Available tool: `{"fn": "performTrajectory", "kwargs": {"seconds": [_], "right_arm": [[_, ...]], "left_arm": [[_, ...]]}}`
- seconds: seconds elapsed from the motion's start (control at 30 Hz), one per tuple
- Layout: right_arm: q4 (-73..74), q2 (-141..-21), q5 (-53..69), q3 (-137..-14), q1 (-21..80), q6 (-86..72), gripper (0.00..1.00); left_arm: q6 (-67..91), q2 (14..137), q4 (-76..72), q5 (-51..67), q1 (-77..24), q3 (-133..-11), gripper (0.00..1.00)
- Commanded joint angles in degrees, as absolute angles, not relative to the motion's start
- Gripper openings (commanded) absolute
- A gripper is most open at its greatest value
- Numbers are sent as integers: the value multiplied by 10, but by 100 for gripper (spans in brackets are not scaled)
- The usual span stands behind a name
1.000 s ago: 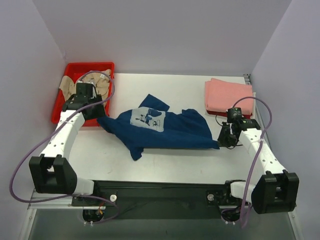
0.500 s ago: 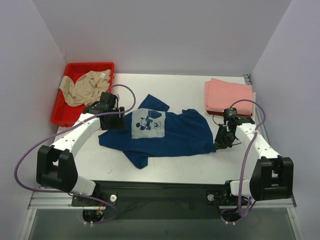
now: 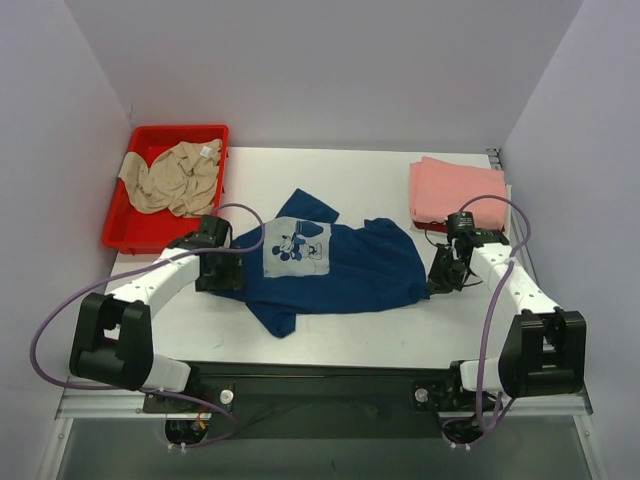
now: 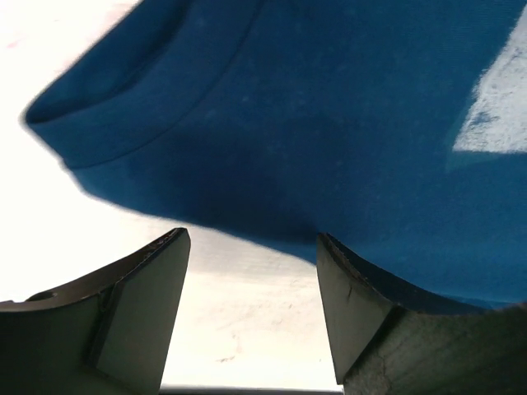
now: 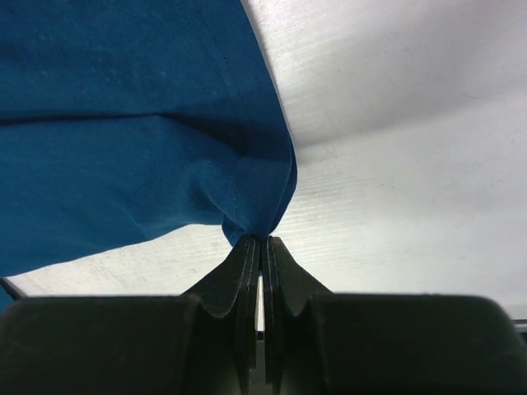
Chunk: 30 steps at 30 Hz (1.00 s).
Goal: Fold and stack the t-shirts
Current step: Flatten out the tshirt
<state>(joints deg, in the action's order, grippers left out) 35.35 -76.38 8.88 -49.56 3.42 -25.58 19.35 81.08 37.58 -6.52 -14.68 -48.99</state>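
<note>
The navy blue t-shirt (image 3: 340,265) with a white cartoon print lies crumpled across the middle of the table. My right gripper (image 3: 436,285) is shut on its right edge, pinching a fold of blue cloth (image 5: 255,216) between the fingertips. My left gripper (image 3: 212,275) is open at the shirt's left edge; its fingers (image 4: 148,304) straddle bare table just short of the blue hem (image 4: 247,164). A beige t-shirt (image 3: 175,177) lies bunched in the red bin. A folded salmon-pink t-shirt (image 3: 455,192) sits at the back right.
The red bin (image 3: 125,228) stands at the back left corner of the white table (image 3: 370,320). Purple walls close in the left, back and right sides. The arm bases sit on the black rail at the near edge.
My left arm has swung from over the red bin down to the blue shirt's left edge. The right gripper has held the shirt's right edge and shifted slightly left.
</note>
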Motion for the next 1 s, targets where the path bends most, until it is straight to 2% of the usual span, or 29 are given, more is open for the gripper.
{"fn": "performTrajectory", "kwargs": {"seconds": [0.0, 0.2, 0.3, 0.33, 0.4, 0.43, 0.73, 0.97], "right_arm": [[367, -770, 96, -519, 36, -259, 0], [367, -773, 104, -526, 36, -258, 0], [368, -776, 106, -530, 36, -258, 0], [367, -777, 108, -532, 36, -258, 0], [367, -776, 107, -535, 36, -259, 0], [367, -773, 107, -536, 36, -260, 0], [386, -684, 50, -562, 35, -272, 0], [400, -600, -28, -582, 35, -277, 0]], "left_arm": [[204, 816, 265, -7, -146, -464, 73], [209, 850, 197, 0, -144, -439, 73], [216, 873, 186, 27, -136, -443, 53], [216, 877, 185, 25, -136, -445, 31], [218, 880, 210, 18, -136, -461, 8], [216, 878, 220, 6, -136, -470, 1], [177, 795, 415, -57, -136, -632, 0], [166, 750, 537, -54, -136, -707, 0]]}}
